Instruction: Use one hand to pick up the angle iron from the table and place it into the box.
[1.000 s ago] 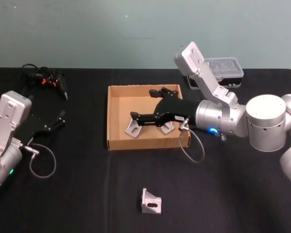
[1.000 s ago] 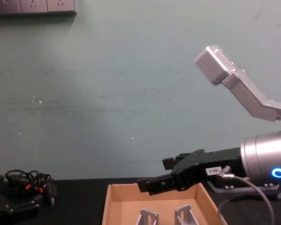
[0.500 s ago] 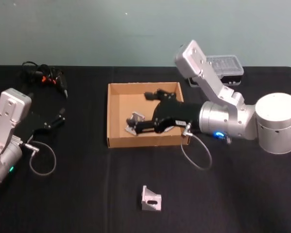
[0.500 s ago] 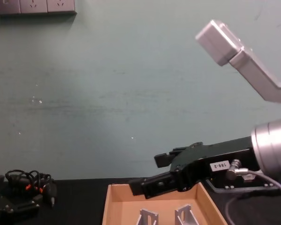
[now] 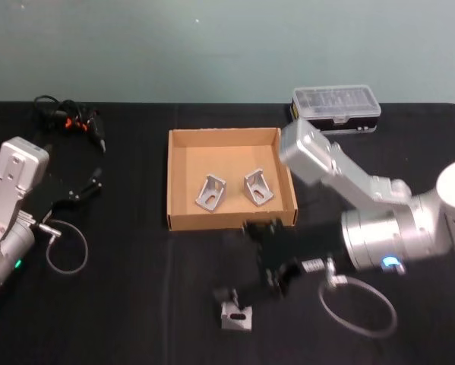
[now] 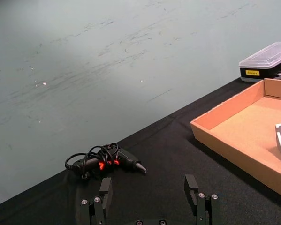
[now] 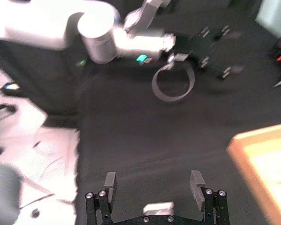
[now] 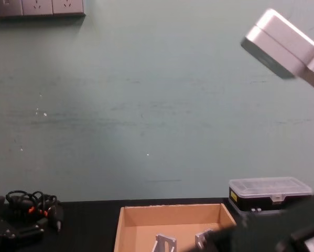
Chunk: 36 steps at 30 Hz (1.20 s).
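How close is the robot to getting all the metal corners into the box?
Done: two angle irons lie in the box. In hand: nothing yet; the right hand is open, over the table close to the last angle iron. Left to do: grab that one and put it in the box. The left hand rests open at the table's left side.

Light is soft, even and overhead, moderately bright. The wall (image 8: pixel 146 105) is flat-lit, with a slightly brighter patch in the left wrist view. The matte table (image 5: pixel 136 304) swallows light and shows almost no cast shadows, just a thin shade inside the box (image 5: pixel 227 163) at its left wall. Mild sheen on the plastic case (image 5: pixel 335 99) lid. The right gripper (image 5: pixel 241 260) is motion-smeared in the head view and a dark unfocused mass low right in the chest view. The right wrist view is smeared except for the gripper's own fingers, with the silver arm (image 7: pixel 51 21) blown out white
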Tool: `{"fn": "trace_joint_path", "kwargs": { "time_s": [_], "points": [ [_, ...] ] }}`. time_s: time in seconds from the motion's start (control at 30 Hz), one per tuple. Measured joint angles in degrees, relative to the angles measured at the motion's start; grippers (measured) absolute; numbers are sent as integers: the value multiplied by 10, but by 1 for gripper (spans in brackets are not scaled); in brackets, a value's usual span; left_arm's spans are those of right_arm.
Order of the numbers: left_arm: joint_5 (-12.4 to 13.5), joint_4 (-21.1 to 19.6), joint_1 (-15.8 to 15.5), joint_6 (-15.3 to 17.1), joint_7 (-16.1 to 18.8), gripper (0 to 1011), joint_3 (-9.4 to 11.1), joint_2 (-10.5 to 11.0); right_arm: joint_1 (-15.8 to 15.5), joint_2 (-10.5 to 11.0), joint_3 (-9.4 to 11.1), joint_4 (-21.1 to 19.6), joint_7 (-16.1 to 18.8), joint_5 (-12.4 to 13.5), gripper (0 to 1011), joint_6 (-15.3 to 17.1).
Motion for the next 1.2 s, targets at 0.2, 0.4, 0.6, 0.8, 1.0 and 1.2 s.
{"fn": "trace_joint_path", "kwargs": {
  "time_s": [0.2,0.4,0.6,0.8,1.0,1.2],
  "points": [
    [0,0,0,0,0,1011,0,0,-17,32,-13,-9,10,9,1003,9],
    [0,0,0,0,0,1011,0,0,-26,45,-26,-1,8,13,1003,6],
    [0,0,0,0,0,1011,0,0,-22,45,-44,17,7,13,1003,0],
    [0,0,0,0,0,1011,0,0,-9,36,-61,43,6,10,1003,-10],
    [0,0,0,0,0,1011,0,0,11,20,-79,74,9,4,1003,-19],
    [0,0,0,0,0,1011,0,0,29,5,-94,101,13,2,1003,-29]
  ]
}}
